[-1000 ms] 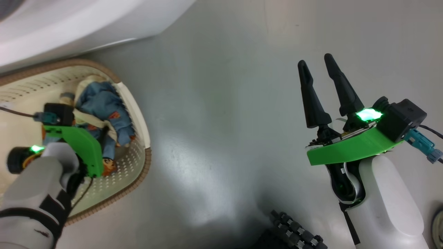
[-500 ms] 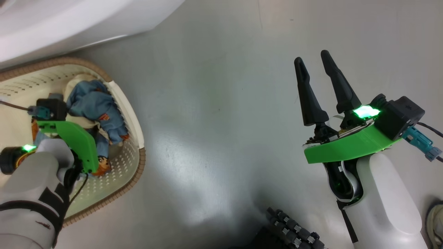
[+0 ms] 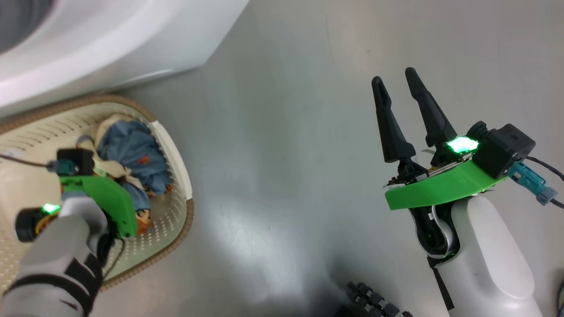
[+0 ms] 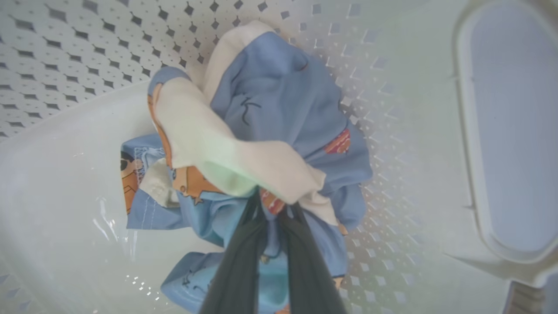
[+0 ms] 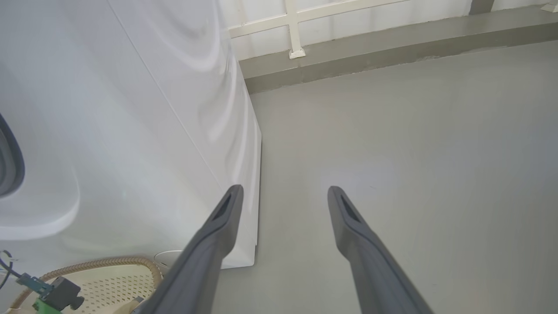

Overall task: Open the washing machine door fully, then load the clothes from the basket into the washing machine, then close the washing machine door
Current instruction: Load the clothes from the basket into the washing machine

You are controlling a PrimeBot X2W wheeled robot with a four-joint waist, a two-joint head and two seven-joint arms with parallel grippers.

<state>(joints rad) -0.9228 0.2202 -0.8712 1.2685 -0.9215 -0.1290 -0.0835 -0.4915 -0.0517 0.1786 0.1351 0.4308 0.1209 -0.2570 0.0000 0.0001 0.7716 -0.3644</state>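
Down at nine o'clock in the head view, the basket [image 3: 174, 141] holds the clothes [image 3: 132, 145], bunched against its three o'clock wall. The left gripper [image 4: 272, 209] is pinched together on a blue fold near the heap's middle. The right gripper [image 3: 393, 75] hangs at three o'clock over floor [image 3: 282, 154], jaws apart, empty. The clothes look light and limp; they should drape and trail, so a deeper bite through several layers would likely carry more.

Bright even light, soft glare on the floor [image 3: 264, 211], wide-angle bending at edges.
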